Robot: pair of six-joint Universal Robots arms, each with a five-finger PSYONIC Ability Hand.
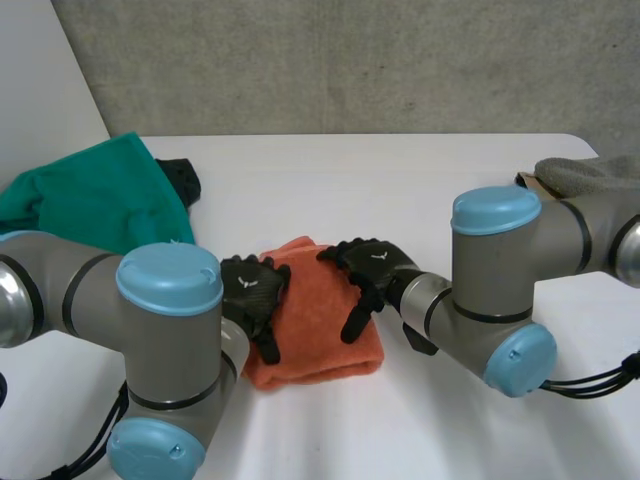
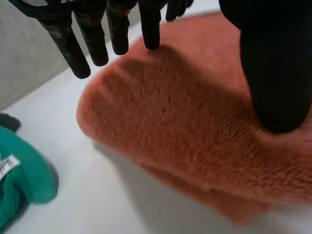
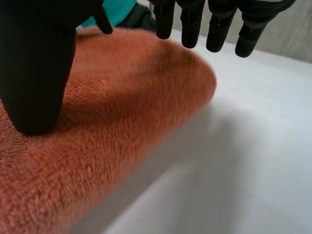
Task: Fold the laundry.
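Note:
A folded orange towel point(image 1: 312, 325) lies in the middle of the white table point(image 1: 400, 190). My left hand point(image 1: 254, 292) rests on the towel's left edge, and my right hand point(image 1: 366, 272) lies on its right side. In the left wrist view the left hand point(image 2: 275, 73) is open: its thumb touches the towel point(image 2: 185, 126) and its straight fingers hover at the far rounded fold. In the right wrist view the right hand point(image 3: 34, 73) is open too, with its thumb pressed on the towel point(image 3: 112, 112) and its fingers straight above the fold.
A crumpled green cloth point(image 1: 90, 195) lies at the back left with a dark item point(image 1: 184, 180) beside it. A grey cloth point(image 1: 590, 172) sits at the right edge. Bare table lies in front of the towel and behind it.

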